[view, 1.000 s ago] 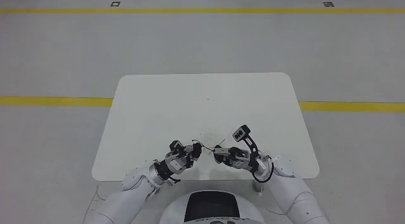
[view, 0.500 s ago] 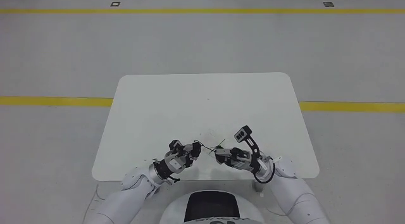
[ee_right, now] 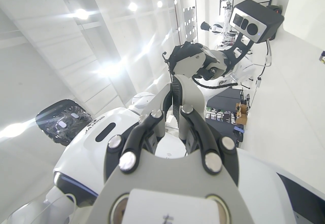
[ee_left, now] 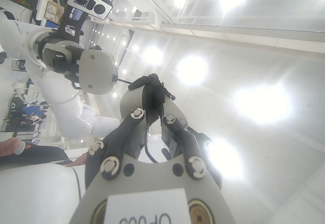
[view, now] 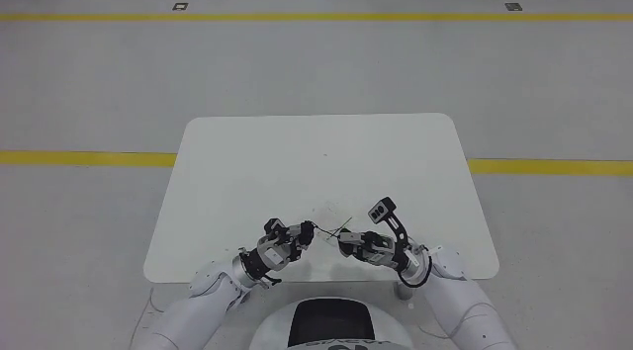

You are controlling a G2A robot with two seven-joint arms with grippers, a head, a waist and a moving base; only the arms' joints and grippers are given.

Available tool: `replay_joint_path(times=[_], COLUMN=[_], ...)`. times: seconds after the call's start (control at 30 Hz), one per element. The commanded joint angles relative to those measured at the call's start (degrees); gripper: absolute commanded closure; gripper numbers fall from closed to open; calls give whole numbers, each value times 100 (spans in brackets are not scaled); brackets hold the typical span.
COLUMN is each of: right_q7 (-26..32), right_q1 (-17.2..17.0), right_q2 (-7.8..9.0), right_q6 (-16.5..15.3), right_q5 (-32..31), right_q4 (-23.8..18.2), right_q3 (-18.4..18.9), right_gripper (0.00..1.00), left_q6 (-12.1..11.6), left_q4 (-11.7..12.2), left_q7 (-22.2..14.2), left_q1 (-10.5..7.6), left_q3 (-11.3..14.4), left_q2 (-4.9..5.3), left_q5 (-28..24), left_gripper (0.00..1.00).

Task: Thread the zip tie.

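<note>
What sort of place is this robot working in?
Probably a big indoor workshop or test hall: yellow lines painted on a pale floor, a high ceiling with rows of lamps, and cluttered desks behind.

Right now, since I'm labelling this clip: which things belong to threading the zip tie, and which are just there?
Part of the job:
zip tie, stretched between both grippers
left gripper, shut on it
right gripper, shut on it

Just there:
white table
yellow floor lines
</note>
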Motion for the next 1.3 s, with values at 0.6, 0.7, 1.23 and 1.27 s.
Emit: replay_joint_path(times=[0.6, 0.7, 1.23, 1.27], right_q7=[0, 0, 0, 0], right_q1=[-19, -24, -36, -36], right_q2=[18, 20, 27, 28], right_q6=[0, 0, 0, 0], right_q5=[-16, -23, -37, -38], right_q4=[13, 15, 36, 37], right_q3=[35, 40, 49, 49], right_gripper=[100, 100, 100, 100], left_q6=[-8, -7, -13, -15], left_q4=[11, 9, 25, 26], left_q7=[-14, -17, -17, -17], left_q1=[25, 29, 41, 42], left_q3=[-70, -79, -119, -121], left_q2=[-3, -4, -10, -11], left_q5=[-6, -3, -8, -8], left_gripper=[100, 100, 100, 100])
